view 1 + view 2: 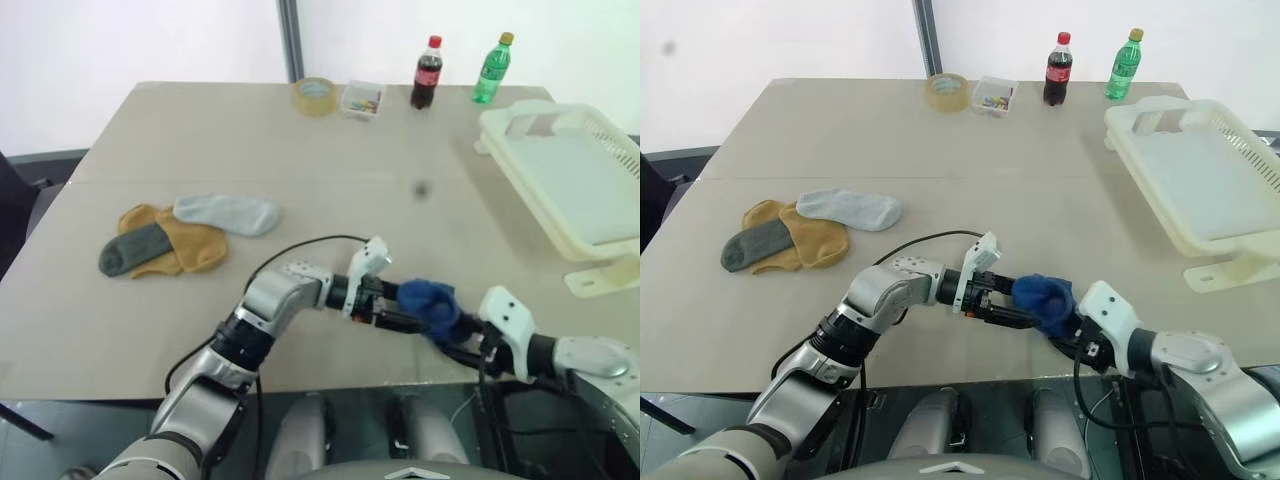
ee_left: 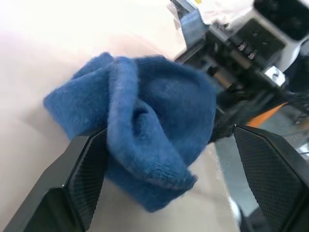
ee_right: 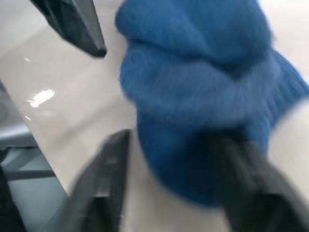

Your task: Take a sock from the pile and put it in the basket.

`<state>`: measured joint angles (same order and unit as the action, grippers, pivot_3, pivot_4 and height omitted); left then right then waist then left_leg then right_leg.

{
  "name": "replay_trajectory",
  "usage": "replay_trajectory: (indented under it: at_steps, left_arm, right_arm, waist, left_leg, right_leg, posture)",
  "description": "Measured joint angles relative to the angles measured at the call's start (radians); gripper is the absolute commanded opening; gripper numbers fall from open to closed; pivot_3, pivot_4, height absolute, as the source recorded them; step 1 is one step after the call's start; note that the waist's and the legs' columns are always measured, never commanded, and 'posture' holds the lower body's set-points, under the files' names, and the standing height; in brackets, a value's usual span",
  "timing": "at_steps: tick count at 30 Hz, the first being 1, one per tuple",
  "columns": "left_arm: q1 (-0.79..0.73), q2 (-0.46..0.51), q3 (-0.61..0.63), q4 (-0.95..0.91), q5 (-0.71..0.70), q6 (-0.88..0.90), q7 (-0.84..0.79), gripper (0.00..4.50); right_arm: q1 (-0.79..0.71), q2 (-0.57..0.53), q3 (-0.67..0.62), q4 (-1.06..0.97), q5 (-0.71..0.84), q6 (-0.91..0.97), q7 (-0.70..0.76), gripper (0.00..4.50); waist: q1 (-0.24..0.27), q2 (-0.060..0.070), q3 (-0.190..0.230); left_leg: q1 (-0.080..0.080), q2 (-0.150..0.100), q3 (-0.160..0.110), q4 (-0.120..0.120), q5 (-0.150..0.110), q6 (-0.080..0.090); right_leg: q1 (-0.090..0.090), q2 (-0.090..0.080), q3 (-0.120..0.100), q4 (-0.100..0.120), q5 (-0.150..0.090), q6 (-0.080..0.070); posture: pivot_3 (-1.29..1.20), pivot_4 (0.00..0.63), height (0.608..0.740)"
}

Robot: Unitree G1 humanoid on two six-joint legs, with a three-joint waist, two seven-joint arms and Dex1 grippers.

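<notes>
Bunching near the table's front edge, a crumpled royal-blue knit sock [image 1: 430, 306] sits between the left gripper's [image 2: 159, 159] spread fingers; the right gripper [image 3: 174, 183], jaws parted, is half hidden behind it, grip unclear.

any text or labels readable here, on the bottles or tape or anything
None can be read.
Cola bottle: red label, lettering too small to read.
Green bottle: label too small to read.
Tape roll: no print visible.
Small clear box: coloured contents, no legible text.
Basket: no markings visible.
</notes>
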<state>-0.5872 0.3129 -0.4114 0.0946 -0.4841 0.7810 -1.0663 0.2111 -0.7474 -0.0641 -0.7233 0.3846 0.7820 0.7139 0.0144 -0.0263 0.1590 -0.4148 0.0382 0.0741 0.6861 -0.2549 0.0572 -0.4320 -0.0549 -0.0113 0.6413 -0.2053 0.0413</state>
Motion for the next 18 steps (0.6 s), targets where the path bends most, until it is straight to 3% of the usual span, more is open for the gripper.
replay_trajectory:
  at_steps: [2,9,14,18]
  left_arm:
    - [0.0,0.001,0.002,0.001,0.01,-0.011,-0.006,4.28]
    - [-0.002,0.023,0.011,-0.005,0.015,-0.045,-0.051,4.28]
    - [-0.016,0.006,0.008,0.008,0.048,-0.09,-0.065,4.28]
    - [-0.019,0.005,0.008,0.009,0.08,-0.127,-0.064,4.28]
  right_arm:
    - [0.022,0.009,-0.042,-0.009,0.004,0.0,-0.024,4.37]
    - [0.02,0.089,-0.155,-0.054,0.142,0.067,-0.07,4.37]
    - [-0.133,0.203,-0.189,-0.061,0.29,0.163,-0.188,4.37]
    - [-0.245,0.212,-0.157,-0.036,0.288,0.196,-0.269,4.37]
  waist:
    - [-0.001,0.0,0.0]
    - [0.0,0.0,0.0]
    - [-0.003,0.001,0.0]
    - [0.0,0.001,0.0]
  left_leg:
    - [0.0,0.0,0.0,0.0,0.0,0.0]
    - [-0.001,0.001,-0.001,0.0,0.0,0.0]
    - [-0.001,0.0,0.0,0.0,0.0,0.0]
    - [-0.001,0.0,-0.001,-0.001,0.0,0.0]
  right_leg:
    - [0.0,0.0,0.0,0.0,0.0,0.0]
    - [0.0,0.0,0.0,0.0,0.0,-0.001]
    - [-0.001,0.0,0.0,0.0,0.002,-0.003]
    - [-0.001,0.0,0.0,0.0,0.002,-0.004]
  posture:
    - [0.0,0.15,0.74]
    - [0.0,0.15,0.74]
    - [0.0,0.15,0.74]
    - [0.0,0.15,0.74]
